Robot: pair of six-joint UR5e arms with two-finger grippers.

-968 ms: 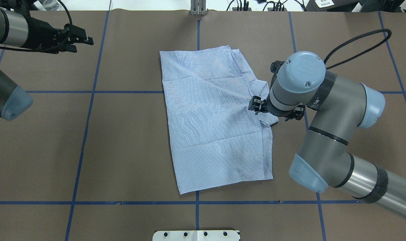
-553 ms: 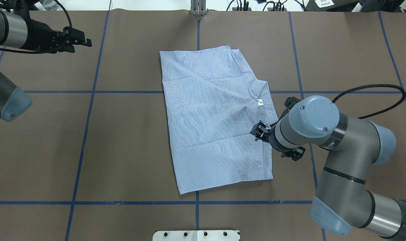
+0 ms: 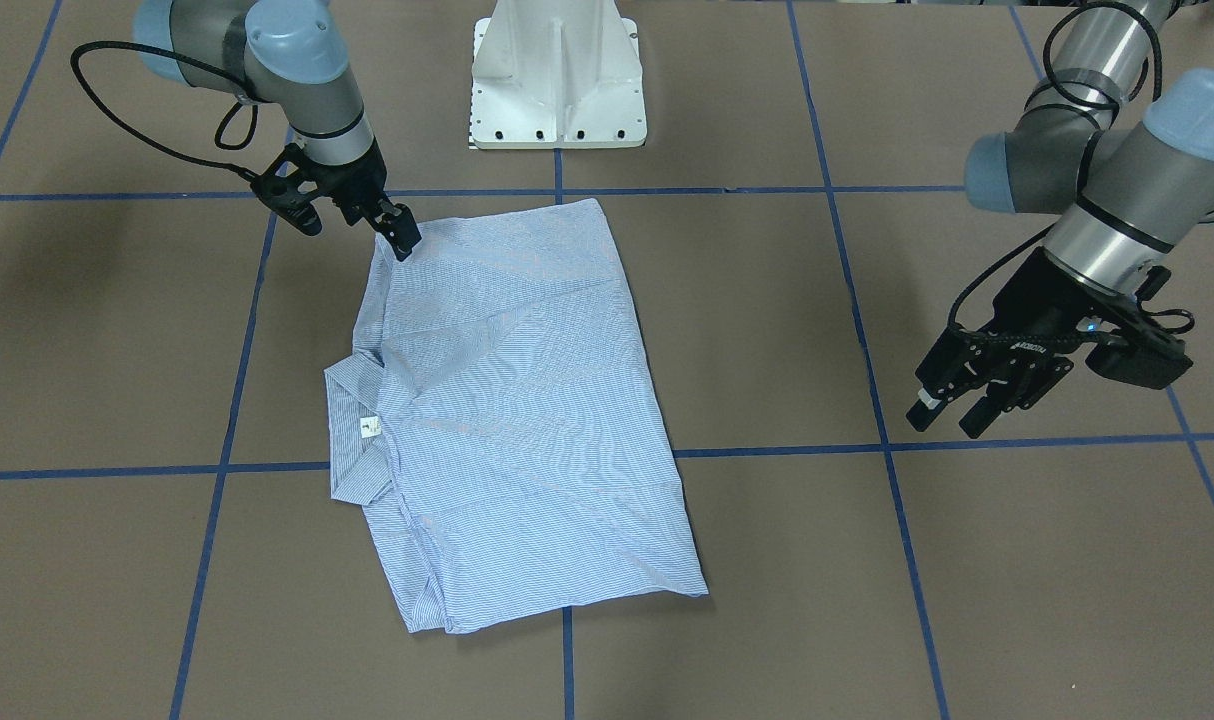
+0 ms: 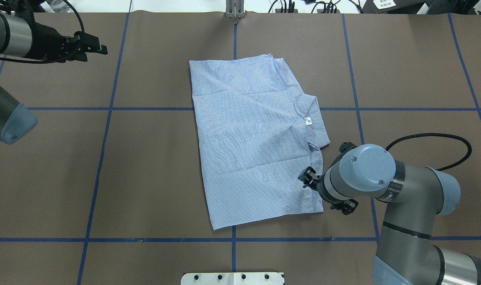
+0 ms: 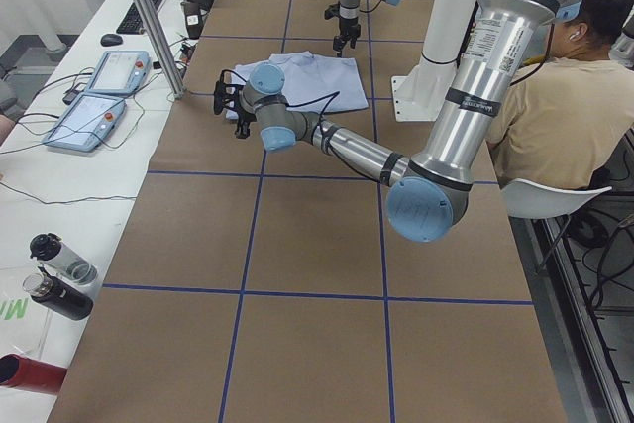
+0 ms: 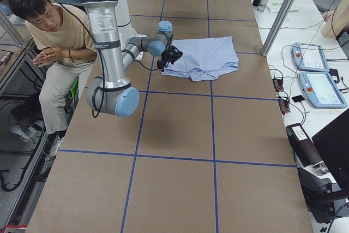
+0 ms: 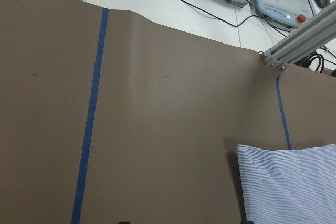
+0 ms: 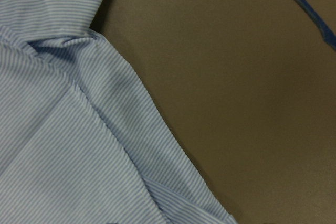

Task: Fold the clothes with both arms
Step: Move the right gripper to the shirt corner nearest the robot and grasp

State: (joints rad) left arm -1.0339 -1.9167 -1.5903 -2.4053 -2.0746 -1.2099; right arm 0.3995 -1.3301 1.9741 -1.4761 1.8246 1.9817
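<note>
Right pincer (image 3: 397,236) at shirt (image 3: 517,400) edge, left pincer (image 3: 947,414) spread, well apart

Hardly anything reads from here. The neck label (image 3: 369,427) bears a tiny dark mark, too small to make out. Pale lettering on the left end effector (image 3: 945,420) and print on a white sign (image 4: 385,4) stay illegible.

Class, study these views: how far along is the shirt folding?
Done: the shirt lies as a rectangle, no sleeve sticking out, collar at one side. In hand: the right end effector is at its edge; it is open, not gripping. The left end effector is open, well away. Left: probably more folds.
</note>
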